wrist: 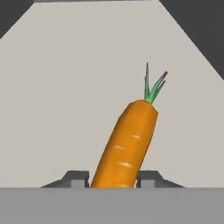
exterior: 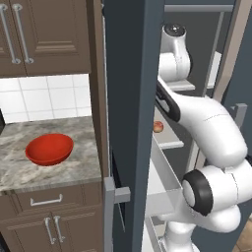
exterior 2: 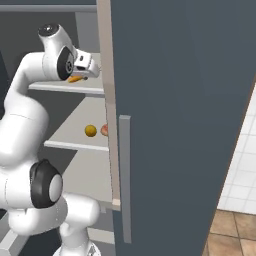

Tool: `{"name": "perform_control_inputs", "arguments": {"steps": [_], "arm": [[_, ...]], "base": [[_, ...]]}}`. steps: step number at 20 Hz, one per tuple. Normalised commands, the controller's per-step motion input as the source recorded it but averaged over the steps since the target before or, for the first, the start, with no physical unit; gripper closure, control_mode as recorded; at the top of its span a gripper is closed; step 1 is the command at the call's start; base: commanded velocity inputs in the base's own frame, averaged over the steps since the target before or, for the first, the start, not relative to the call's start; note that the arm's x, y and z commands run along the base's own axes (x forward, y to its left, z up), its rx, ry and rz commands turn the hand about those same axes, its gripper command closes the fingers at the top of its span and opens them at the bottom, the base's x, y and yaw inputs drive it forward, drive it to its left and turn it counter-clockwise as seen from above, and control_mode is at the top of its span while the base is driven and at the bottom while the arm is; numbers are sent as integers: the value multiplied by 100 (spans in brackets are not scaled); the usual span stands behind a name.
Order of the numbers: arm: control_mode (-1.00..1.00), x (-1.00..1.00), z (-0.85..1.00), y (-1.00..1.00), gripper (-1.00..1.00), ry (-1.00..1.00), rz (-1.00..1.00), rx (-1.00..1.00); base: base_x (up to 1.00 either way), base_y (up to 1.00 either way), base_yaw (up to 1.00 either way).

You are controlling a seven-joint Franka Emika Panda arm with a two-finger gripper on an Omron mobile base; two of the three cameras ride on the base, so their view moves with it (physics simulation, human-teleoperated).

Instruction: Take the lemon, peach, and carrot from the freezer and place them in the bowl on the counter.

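Observation:
The orange carrot [wrist: 127, 140] with its green top lies on the grey upper shelf [wrist: 78, 65] of the freezer [exterior: 129, 98]. My gripper [wrist: 113, 178] is shut on its thick lower part, a fingertip [wrist: 77, 177] pressed against each side. From the right base, the gripper [exterior 2: 83, 74] sits over the carrot [exterior 2: 75, 79] at the upper shelf. One shelf down rest the lemon [exterior 2: 90, 130] and the peach [exterior 2: 104, 130], the peach half hidden by the door edge. The peach [exterior: 158, 127] also shows from the left. The red bowl [exterior: 49, 149] stands on the counter [exterior: 78, 170].
The open freezer door [exterior 2: 185, 110] with its silver handle [exterior 2: 125, 175] fills the right side. A white pull-out drawer [exterior: 165, 189] juts out under the shelves. Brown cabinets [exterior: 44, 34] hang above the counter.

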Motion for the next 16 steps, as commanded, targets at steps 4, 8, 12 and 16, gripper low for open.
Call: {"name": "perform_control_inputs", "arguments": {"steps": [4,8,12,16], "arm": [[-100,-95,4,-8,100,-5,1,1],[-100,-100,0,-24,100,-8,4,3],[-100,-98,16,-22,100,-5,6,1],[-100,-98,28,0,100,0,3,0]], "base": [[0,0,0],[0,0,0],[0,0,0],[0,0,0]]}}
